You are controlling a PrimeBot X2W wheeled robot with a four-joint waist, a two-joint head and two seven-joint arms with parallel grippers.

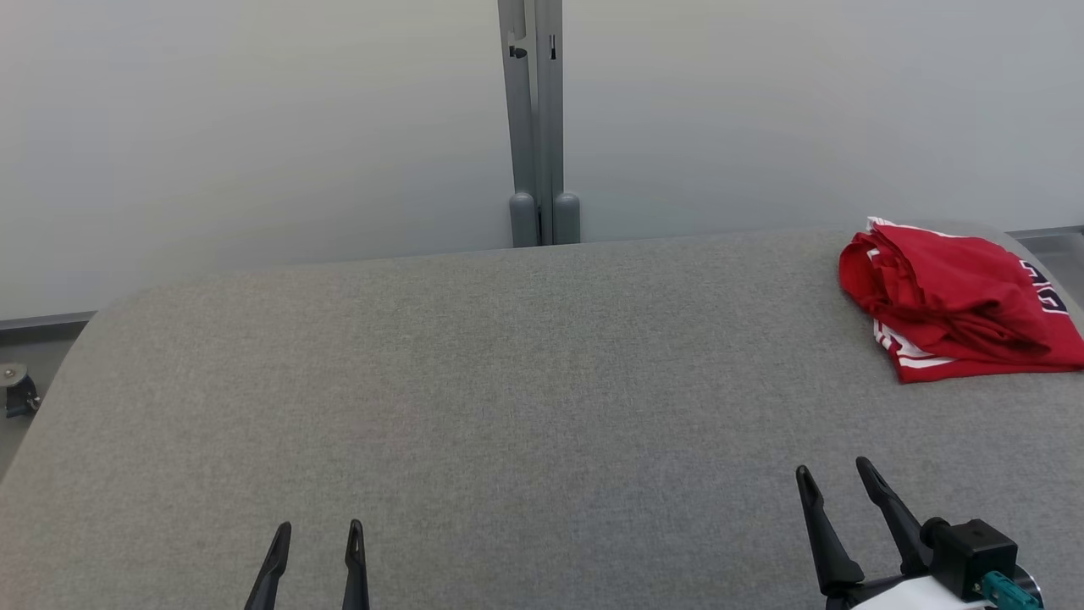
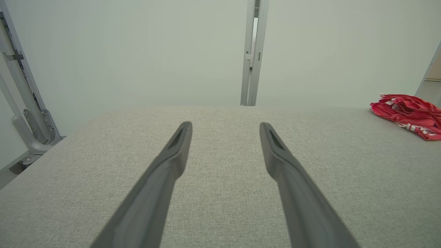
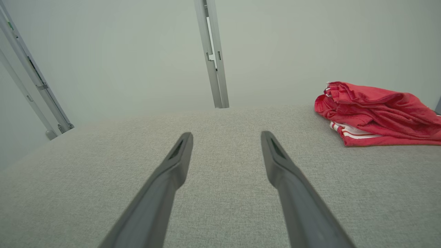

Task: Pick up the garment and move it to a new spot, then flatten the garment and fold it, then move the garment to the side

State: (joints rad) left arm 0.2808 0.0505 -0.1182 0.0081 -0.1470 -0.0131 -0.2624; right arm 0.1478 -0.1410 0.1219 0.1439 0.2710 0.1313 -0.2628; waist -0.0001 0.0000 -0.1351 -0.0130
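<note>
The garment (image 1: 957, 296) is red with white stripes and dark lettering, lying in a folded bundle at the far right of the grey table (image 1: 508, 381). It also shows at the right in the left wrist view (image 2: 410, 113) and the right wrist view (image 3: 375, 113). My left gripper (image 1: 320, 532) hovers open over the table's near edge at the lower left, nothing between its fingers (image 2: 172, 162). My right gripper (image 1: 834, 470) stands open at the lower right, well short of the garment, with its fingers (image 3: 286, 165) empty.
A grey metal post (image 1: 538, 127) rises behind the table's far edge against a pale wall. A caster wheel (image 1: 17, 390) sits on the floor off the table's left edge. Metal frame struts (image 2: 24, 103) stand at the left.
</note>
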